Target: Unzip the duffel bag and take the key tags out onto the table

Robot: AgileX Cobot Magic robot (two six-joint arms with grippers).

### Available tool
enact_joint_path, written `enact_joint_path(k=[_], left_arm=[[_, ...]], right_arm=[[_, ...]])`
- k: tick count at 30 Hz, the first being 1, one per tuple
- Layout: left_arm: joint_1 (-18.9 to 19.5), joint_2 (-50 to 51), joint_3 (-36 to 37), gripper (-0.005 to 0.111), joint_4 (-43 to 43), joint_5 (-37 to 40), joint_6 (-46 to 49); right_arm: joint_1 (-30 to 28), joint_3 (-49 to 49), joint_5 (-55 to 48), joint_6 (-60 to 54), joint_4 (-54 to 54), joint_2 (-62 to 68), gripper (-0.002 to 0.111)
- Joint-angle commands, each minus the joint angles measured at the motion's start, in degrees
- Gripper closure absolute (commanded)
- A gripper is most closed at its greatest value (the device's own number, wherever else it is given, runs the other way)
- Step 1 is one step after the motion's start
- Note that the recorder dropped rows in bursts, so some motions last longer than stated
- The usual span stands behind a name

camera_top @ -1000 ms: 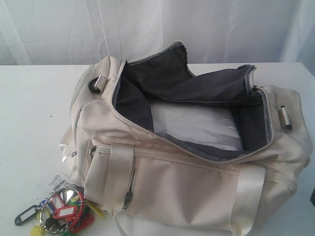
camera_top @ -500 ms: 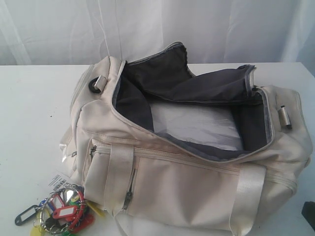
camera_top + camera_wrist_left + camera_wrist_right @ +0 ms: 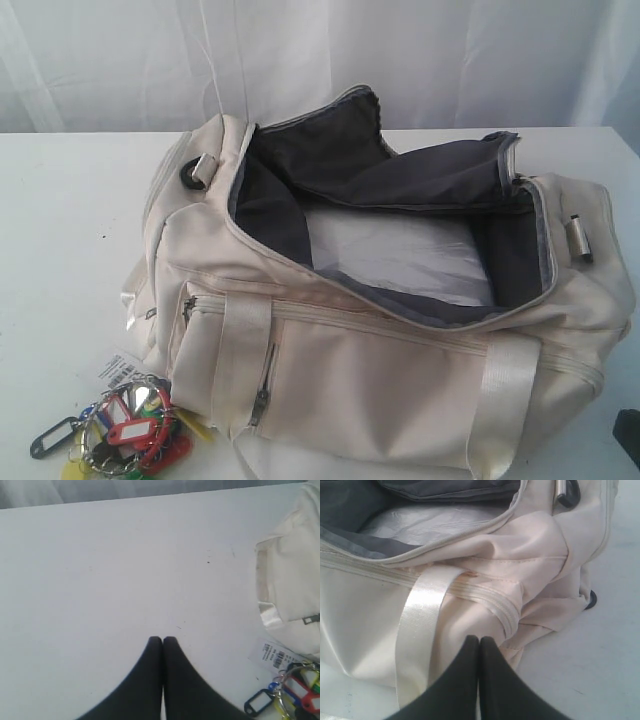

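The cream duffel bag (image 3: 390, 380) lies on the white table (image 3: 60, 230) with its top unzipped and gaping, dark grey lining and a pale sheet showing inside. The colourful key tags (image 3: 125, 430) rest on the table at the bag's front left corner, beside a white barcode label (image 3: 112, 368). My left gripper (image 3: 162, 640) is shut and empty above bare table (image 3: 100, 580), with the key tags (image 3: 295, 690) and the bag (image 3: 295, 570) off to one side. My right gripper (image 3: 479, 640) is shut and empty close to the bag's (image 3: 485, 570) end, near a webbing strap (image 3: 420, 625).
A white curtain (image 3: 320, 50) hangs behind the table. A dark part of the right arm (image 3: 628, 428) shows at the exterior view's right edge. A metal strap fitting (image 3: 578, 238) sits on the bag's right end and a black D-ring (image 3: 192, 172) on its left.
The dark part of the right arm has edged a little further into the right edge of the exterior view. The bag and key tags have not moved.
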State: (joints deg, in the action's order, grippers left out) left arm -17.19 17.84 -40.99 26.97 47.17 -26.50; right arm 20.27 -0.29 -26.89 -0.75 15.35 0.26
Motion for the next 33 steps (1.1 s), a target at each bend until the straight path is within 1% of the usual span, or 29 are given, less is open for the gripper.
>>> enact_joint_path(k=[1,5,8,11,23,33], left_arm=[[6.9,-0.5,0.3,0.106,0.4,0.3,-0.5],[11.6,-0.5,0.3,0.106,0.4,0.3,-0.5],[13.6,-0.5,0.3,0.106,0.4,0.3,-0.5],[14.5,-0.7,0.3,0.106,0.4,0.3,-0.5],[14.8,-6.9,0.3,0.106,0.4,0.3,-0.5],[14.8,-16.4,0.3,0.106,0.5,0.3,-0.5]], right_arm=[[-0.3,0.3,0.6,-0.6,-0.2,-0.3,0.108],[-0.3,0.3,0.6,-0.6,-0.2,-0.3,0.108],[-0.3,0.3,0.6,-0.6,-0.2,-0.3,0.108],[-0.3,0.3,0.6,-0.6,-0.2,-0.3,0.108],[-0.3,0.3,0.6,-0.6,-0.2,-0.3,0.108],[-0.3,0.3,0.6,-0.6,-0.2,-0.3,0.108]])
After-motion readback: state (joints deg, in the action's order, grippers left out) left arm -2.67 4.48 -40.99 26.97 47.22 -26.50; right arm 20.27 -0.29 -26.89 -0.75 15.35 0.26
